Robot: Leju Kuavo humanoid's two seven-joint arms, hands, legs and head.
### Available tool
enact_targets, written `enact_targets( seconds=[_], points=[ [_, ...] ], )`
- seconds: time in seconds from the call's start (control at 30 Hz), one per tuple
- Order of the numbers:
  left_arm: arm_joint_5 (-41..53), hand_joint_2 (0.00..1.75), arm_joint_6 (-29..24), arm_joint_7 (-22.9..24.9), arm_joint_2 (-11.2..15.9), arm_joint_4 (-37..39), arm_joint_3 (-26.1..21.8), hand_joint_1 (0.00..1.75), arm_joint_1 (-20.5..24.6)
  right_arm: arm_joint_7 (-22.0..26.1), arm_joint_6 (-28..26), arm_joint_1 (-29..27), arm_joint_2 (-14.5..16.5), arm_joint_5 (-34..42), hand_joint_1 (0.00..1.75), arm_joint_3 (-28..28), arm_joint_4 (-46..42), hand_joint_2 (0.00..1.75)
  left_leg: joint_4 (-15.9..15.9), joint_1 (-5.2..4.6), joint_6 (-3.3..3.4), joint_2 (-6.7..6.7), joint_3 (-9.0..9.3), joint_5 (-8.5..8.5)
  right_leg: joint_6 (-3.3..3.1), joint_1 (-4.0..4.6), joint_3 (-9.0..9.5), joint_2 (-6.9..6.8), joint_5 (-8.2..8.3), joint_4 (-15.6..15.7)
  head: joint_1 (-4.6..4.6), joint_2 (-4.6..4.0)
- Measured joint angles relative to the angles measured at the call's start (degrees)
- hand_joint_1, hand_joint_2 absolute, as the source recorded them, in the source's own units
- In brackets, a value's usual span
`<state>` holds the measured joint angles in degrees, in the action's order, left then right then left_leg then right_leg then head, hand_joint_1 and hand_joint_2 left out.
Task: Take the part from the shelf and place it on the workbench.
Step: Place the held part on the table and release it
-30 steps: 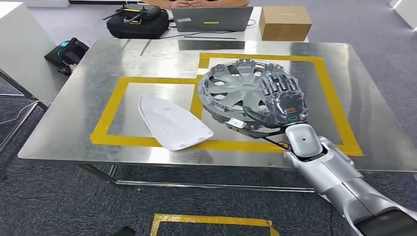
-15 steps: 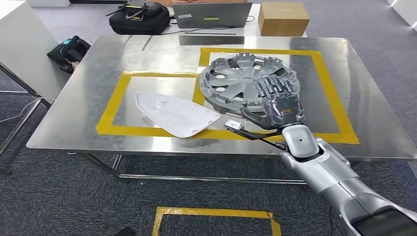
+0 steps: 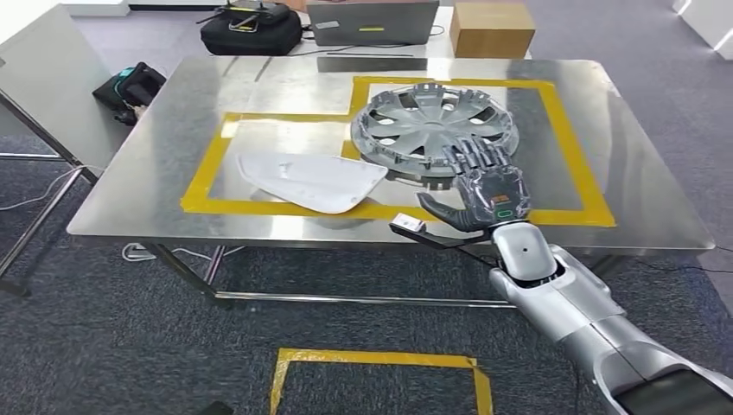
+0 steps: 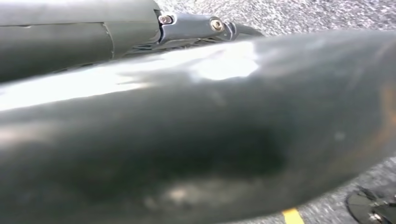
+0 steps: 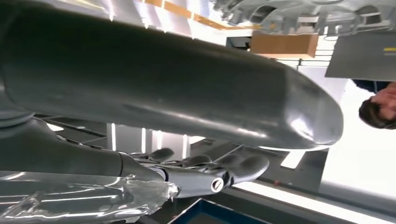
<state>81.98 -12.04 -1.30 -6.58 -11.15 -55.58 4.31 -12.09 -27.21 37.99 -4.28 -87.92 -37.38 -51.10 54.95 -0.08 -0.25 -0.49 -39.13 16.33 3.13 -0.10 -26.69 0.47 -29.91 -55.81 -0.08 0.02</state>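
Right hand (image 3: pixel 489 192) sits nearest, over the front edge of the worktop (image 3: pixel 138 207), palm down, fingers spread and holding nothing; fingertips look to reach the near rim of the part, though whether they touch it is hard to tell from the head view. Judged: the placing step is done or nearly so, and the hand is loose because the part no longer needs support. Left hand: cannot tell its state, the left wrist view is just dark blur.

Just beyond the right hand's fingertips, the hubcap (image 3: pixel 435 128) lies flat on the worktop inside the far yellow tape frame (image 3: pixel 566 130), likely the marked drop zone. It's silver-grey, round, with spokes, cut-outs and a raised rim.

Off the hand's thumb side, well apart from it, a white curved panel (image 3: pixel 309 179) lies in the other taped frame. Farther past the hubcap: a laptop (image 3: pixel 372 22), cardboard box (image 3: pixel 491 28), black bag (image 3: pixel 251 31).
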Motion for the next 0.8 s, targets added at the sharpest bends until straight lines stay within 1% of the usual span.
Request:
enact_targets(
  seconds=[0.03,0.07,0.1,0.13,0.17,0.2,0.23,0.27,0.3,0.33,0.37,0.4,0.43,0.47,0.5,0.53,0.57,0.6,0.63,0.67,0.7,0.73,0.77,0.8],
  points=[
    [-0.1,0.00,0.0,0.0,0.0,0.0,0.0,0.00,0.0,0.0,0.0,-0.1,0.0,0.0,0.00,0.0,0.1,0.00,-0.2,0.08,-0.32,-0.02,-0.16,-0.39,-0.45,-0.06,-0.75,-0.03,0.52,-0.3,0.05,0.00],
    [-0.1,0.00,0.0,0.0,0.1,0.0,0.0,0.00,-0.1,0.0,-0.1,-0.1,0.1,0.0,0.00,0.0,0.2,0.00,0.1,0.13,-0.68,-0.04,-0.50,0.25,-0.96,-0.14,-1.30,-0.09,1.05,-0.3,0.08,0.00],
    [-0.2,0.00,0.0,0.0,0.1,0.0,0.0,0.00,-0.3,0.0,-0.1,-0.2,0.2,0.0,0.00,-0.1,0.3,0.00,1.2,0.17,-1.02,-0.06,-0.97,2.14,-1.53,-0.26,-1.90,-0.17,1.79,-0.3,-0.05,0.00],
    [-0.2,0.00,0.0,0.0,0.1,0.0,0.0,0.00,-0.4,0.1,-0.1,-0.2,0.3,0.0,0.00,-0.1,0.3,0.00,3.4,0.22,-1.35,-0.07,-1.59,5.23,-2.01,-0.40,-2.64,-0.23,2.65,-0.3,-0.20,0.00],
    [-0.2,0.00,0.0,0.0,0.1,0.0,0.0,0.00,-0.4,0.1,-0.1,-0.2,0.3,0.0,0.00,-0.1,0.4,0.00,7.0,0.26,-1.62,-0.06,-2.33,8.89,-2.26,-0.40,-3.49,-0.24,3.50,-0.4,-0.34,0.00],
    [-0.2,0.00,0.0,0.0,0.1,0.0,0.0,0.00,-0.3,0.2,-0.1,-0.2,0.4,0.0,0.00,-0.1,0.4,0.00,11.2,0.34,-1.84,-0.05,-3.02,11.90,-2.37,-0.40,-4.51,-0.25,4.34,-0.5,-0.46,0.00],
    [-0.3,0.00,0.0,0.0,0.0,0.0,0.0,0.00,-0.2,0.2,-0.1,-0.3,0.4,0.0,0.00,-0.1,0.4,0.00,15.0,0.41,-2.01,-0.04,-3.47,13.66,-2.34,-0.40,-5.55,-0.29,5.12,-0.5,-0.47,0.00],
    [-0.3,0.00,0.0,0.0,0.0,0.0,0.0,0.00,-0.2,0.2,0.0,-0.4,0.4,0.0,0.00,-0.1,0.5,0.00,17.7,0.50,-2.15,-0.03,-3.38,13.81,-2.24,-0.42,-6.60,-0.37,5.84,-0.6,-0.47,0.00],
    [-0.3,0.00,0.0,0.0,0.0,0.0,0.0,0.00,-0.1,0.2,0.0,-0.5,0.4,0.0,0.00,-0.1,0.6,0.00,18.6,0.59,-2.27,-0.03,-2.57,12.71,-2.09,-0.46,-7.63,-0.45,6.53,-0.7,-0.47,0.00],
    [-0.3,0.00,0.0,0.0,0.1,0.0,0.0,0.00,-0.1,0.3,0.0,-0.5,0.4,0.0,0.00,-0.1,0.6,0.00,17.9,0.69,-2.36,-0.02,-1.00,11.18,-1.92,-0.52,-8.67,-0.52,7.20,-0.9,-0.48,0.00],
    [-0.3,0.00,0.0,0.0,0.1,0.0,0.0,0.00,0.0,0.3,0.0,-0.5,0.4,0.0,0.00,-0.1,0.6,0.00,15.5,0.82,-2.43,-0.02,1.39,10.03,-1.70,-0.58,-9.60,-0.54,7.87,-1.0,-0.49,0.00],
    [-0.3,0.00,0.0,0.0,0.1,0.0,0.0,0.00,0.1,0.3,0.0,-0.4,0.4,0.0,0.00,-0.1,0.6,0.00,11.7,0.92,-2.40,-0.04,4.70,9.73,-1.40,-0.56,-10.44,-0.57,8.44,-1.2,-0.49,0.00],
    [-0.4,0.00,0.0,0.0,0.1,0.0,0.0,0.00,0.3,0.3,0.0,-0.2,0.5,0.0,0.00,-0.1,0.6,0.00,7.3,0.96,-2.18,-0.09,7.89,10.54,-1.08,-0.53,-11.13,-0.62,9.08,-1.4,-0.48,0.00],
    [-0.4,0.00,0.0,0.0,0.1,0.0,0.0,0.00,0.5,0.3,0.1,0.0,0.5,0.1,0.00,0.0,0.6,0.00,3.8,0.91,-1.87,-0.16,10.19,11.52,-0.72,-0.50,-11.75,-0.67,9.87,-1.5,-0.45,0.00],
    [-0.5,0.00,-0.1,0.0,0.1,0.0,0.0,0.00,0.7,0.3,0.1,0.1,0.5,0.1,0.00,0.0,0.6,0.00,1.4,0.76,-1.47,-0.23,11.43,12.19,-0.35,-0.51,-12.28,-0.75,10.70,-1.4,-0.42,0.00],
    [-0.5,0.00,-0.1,0.0,0.1,0.0,0.0,0.00,0.7,0.4,0.2,-0.1,0.5,0.2,0.00,-0.1,0.6,0.00,0.5,0.65,-0.98,-0.28,11.31,12.39,0.02,-0.56,-12.67,-0.76,11.58,-1.1,-0.40,0.00],
    [-0.6,0.00,-0.1,0.0,0.0,0.0,0.0,0.00,0.5,0.4,0.3,-0.6,0.5,0.3,0.00,-0.1,0.7,0.00,0.6,0.62,-0.53,-0.20,10.75,11.91,0.35,-0.64,-13.10,-0.75,11.83,-1.2,-0.38,0.00],
    [-0.7,0.00,-0.1,0.0,0.0,0.0,0.0,0.00,0.2,0.5,0.4,-1.3,0.5,0.4,0.00,-0.2,0.7,0.00,0.6,0.63,-0.02,-0.10,10.29,11.36,0.62,-0.67,-13.57,-0.73,10.92,-1.9,-0.32,0.00],
    [-0.8,0.00,-0.1,0.0,0.0,0.0,0.0,0.00,-0.1,0.5,0.4,-2.0,0.5,0.4,0.00,-0.2,0.7,0.00,0.6,0.63,0.53,0.04,9.82,10.76,0.81,-0.68,-14.23,-0.70,8.86,-3.8,-0.19,0.00],
    [-0.8,0.00,-0.2,0.1,0.0,0.0,-0.1,0.00,-0.2,0.5,0.4,-2.4,0.5,0.5,0.00,-0.3,0.7,0.00,0.6,0.56,0.97,0.16,9.22,10.13,0.91,-0.68,-15.11,-0.70,5.82,-7.0,-0.08,0.00],
    [-0.8,0.00,-0.2,0.1,0.1,0.0,-0.1,0.00,-0.2,0.5,0.4,-2.6,0.5,0.6,0.00,-0.3,0.7,0.00,0.6,0.40,1.33,0.18,8.46,9.51,0.94,-0.62,-15.99,-0.68,2.76,-10.9,0.03,0.00],
    [-0.8,0.00,-0.3,0.1,0.0,0.0,-0.1,0.00,-0.2,0.5,0.4,-2.7,0.5,0.7,0.00,-0.3,0.7,0.00,0.6,0.22,1.56,0.19,7.58,8.84,0.92,-0.55,-16.67,-0.67,0.70,-15.0,0.09,0.00],
    [-0.8,0.00,-0.3,0.1,0.0,0.0,-0.1,0.00,-0.1,0.5,0.3,-2.9,0.5,0.9,0.00,-0.4,0.7,0.00,0.6,0.06,1.66,0.18,6.69,8.17,0.83,-0.45,-16.97,-0.64,0.30,-18.2,0.08,0.00],
    [-0.8,0.00,-0.4,0.1,0.0,0.0,-0.1,0.00,-0.1,0.5,0.3,-3.1,0.5,1.1,0.00,-0.4,0.7,0.00,0.6,-0.07,1.71,0.17,5.85,7.54,0.69,-0.35,-16.76,-0.62,1.45,-20.0,0.09,0.00]
  ],
)
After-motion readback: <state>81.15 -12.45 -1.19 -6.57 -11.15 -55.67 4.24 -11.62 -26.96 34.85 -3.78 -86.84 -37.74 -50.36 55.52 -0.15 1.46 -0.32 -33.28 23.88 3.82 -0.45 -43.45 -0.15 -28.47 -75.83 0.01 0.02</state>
